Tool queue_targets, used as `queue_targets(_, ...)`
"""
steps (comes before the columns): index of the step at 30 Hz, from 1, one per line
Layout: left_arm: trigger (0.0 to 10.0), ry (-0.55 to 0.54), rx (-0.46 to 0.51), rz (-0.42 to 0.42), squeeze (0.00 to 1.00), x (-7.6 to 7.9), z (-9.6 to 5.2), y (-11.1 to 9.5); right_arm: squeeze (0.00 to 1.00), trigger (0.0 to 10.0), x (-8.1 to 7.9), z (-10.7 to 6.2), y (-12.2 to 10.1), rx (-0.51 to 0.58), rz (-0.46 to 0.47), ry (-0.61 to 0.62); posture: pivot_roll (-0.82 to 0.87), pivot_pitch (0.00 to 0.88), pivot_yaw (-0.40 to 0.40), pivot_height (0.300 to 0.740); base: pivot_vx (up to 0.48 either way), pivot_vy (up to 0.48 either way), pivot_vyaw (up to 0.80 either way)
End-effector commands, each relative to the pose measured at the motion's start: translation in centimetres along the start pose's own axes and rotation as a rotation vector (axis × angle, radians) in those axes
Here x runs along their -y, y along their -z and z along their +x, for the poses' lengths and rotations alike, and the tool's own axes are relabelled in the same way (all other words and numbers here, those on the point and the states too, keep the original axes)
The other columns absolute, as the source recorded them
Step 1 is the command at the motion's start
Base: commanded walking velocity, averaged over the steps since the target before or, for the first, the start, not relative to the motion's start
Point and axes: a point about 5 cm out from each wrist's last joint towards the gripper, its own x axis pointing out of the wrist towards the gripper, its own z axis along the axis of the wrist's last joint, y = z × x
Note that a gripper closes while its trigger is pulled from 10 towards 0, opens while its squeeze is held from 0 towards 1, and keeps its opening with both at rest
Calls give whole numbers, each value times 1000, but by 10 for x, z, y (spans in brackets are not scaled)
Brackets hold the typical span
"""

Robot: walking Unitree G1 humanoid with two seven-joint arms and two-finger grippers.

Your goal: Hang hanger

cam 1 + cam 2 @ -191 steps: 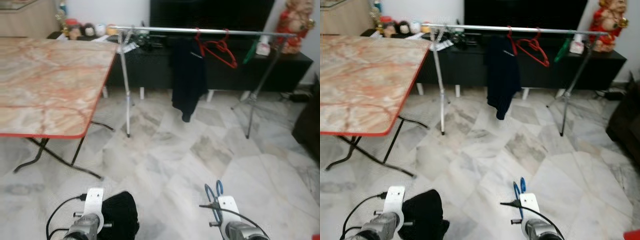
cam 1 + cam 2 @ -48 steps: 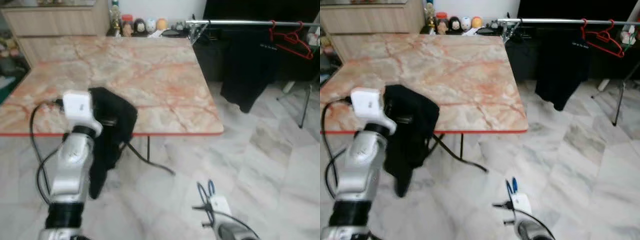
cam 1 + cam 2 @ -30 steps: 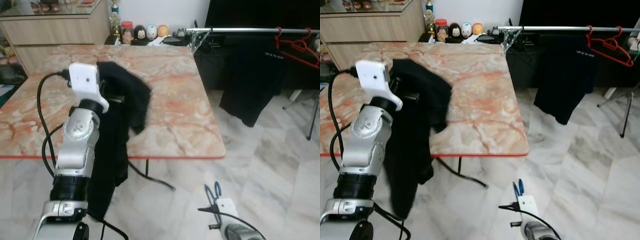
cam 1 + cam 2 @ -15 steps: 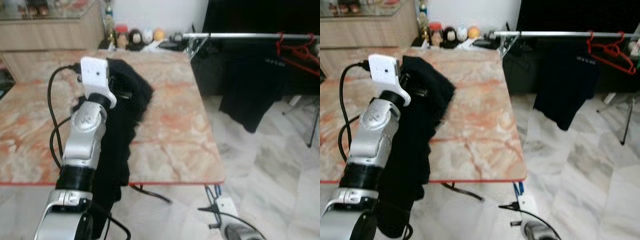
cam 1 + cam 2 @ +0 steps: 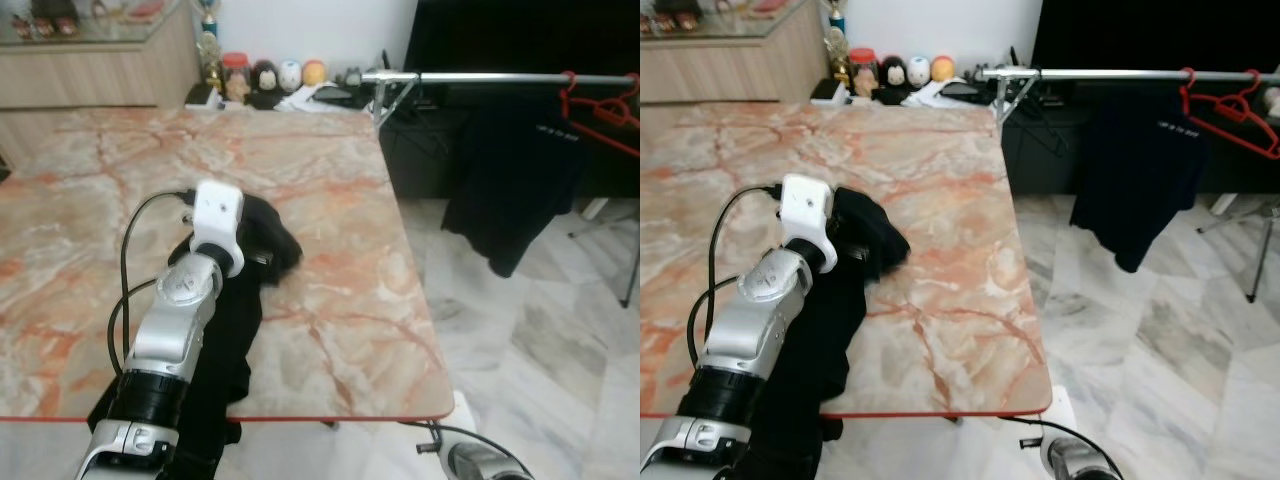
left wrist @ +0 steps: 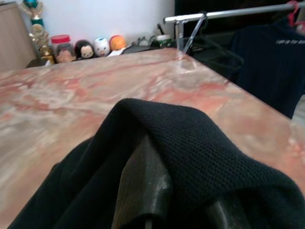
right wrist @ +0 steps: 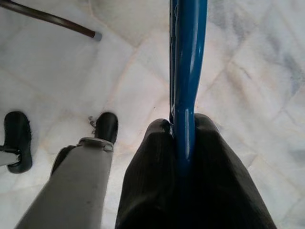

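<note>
Blue hanger [image 7: 187, 71] sits clamped in the right gripper [image 7: 183, 138], low beside the tabletop [image 5: 330, 260]; the left gripper [image 6: 157, 191], higher up, holds the black cloth [image 5: 235, 300].

Before us stands the table [image 5: 330, 250], with a garment [image 5: 240, 290] draped over our left gripper [image 6: 157, 191] held up above its front edge, hanging down in front of it. Jars and figurines [image 5: 265, 75] line its far side. To the right, a clothes rail [image 5: 480, 77] carries a shirt [image 5: 515, 170] and a hanger [image 5: 600, 105].
</note>
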Motion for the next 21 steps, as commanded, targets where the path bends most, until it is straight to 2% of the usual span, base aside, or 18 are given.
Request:
queue_targets(1,10000,9,-2,17,0,0,-5,-3,0,10000,-6,0,-1,-3,-10,-17,48,0,-52,740,0,0,0)
queue_targets(5,10000,38,-61,29,0,3,-15,6,0,10000,-6,0,0,-5,-13,-17,50,0,-52,740,0,0,0)
queue_targets(7,10000,63,-97,37,0,6,-26,13,0,10000,-5,0,0,-7,-15,-17,51,0,-51,740,0,0,0)
queue_targets(8,10000,63,-97,37,0,6,-26,13,0,10000,-5,0,0,-7,-15,-17,51,0,-51,740,0,0,0)
queue_targets(9,10000,68,-114,64,4,6,-32,17,0,10000,-5,0,1,-7,-16,-16,52,0,-52,740,0,0,0)
queue_targets(10,10000,69,-126,86,169,4,-37,19,0,10000,-4,0,1,-8,-17,-16,55,0,-53,740,0,0,0)
queue_targets(11,10000,70,-135,101,271,3,-39,20,0,10000,-4,0,1,-8,-19,-17,55,0,-53,740,0,0,0)
queue_targets(13,10000,70,-142,106,271,2,-42,22,0,10000,-4,0,1,-8,-20,-17,60,0,-56,740,0,0,0)
queue_targets(14,10000,61,-152,97,733,-1,-48,24,0,10000,-4,0,1,-9,-23,-17,64,0,-58,740,0,0,0)
queue_targets(15,10000,55,-156,94,1000,-4,-52,25,0,10000,-3,0,1,-10,-26,-16,67,0,-60,740,0,0,0)
queue_targets(21,10000,75,-166,98,1000,-7,-60,27,0,10000,-3,0,1,-11,-31,-17,66,0,-63,740,0,0,0)
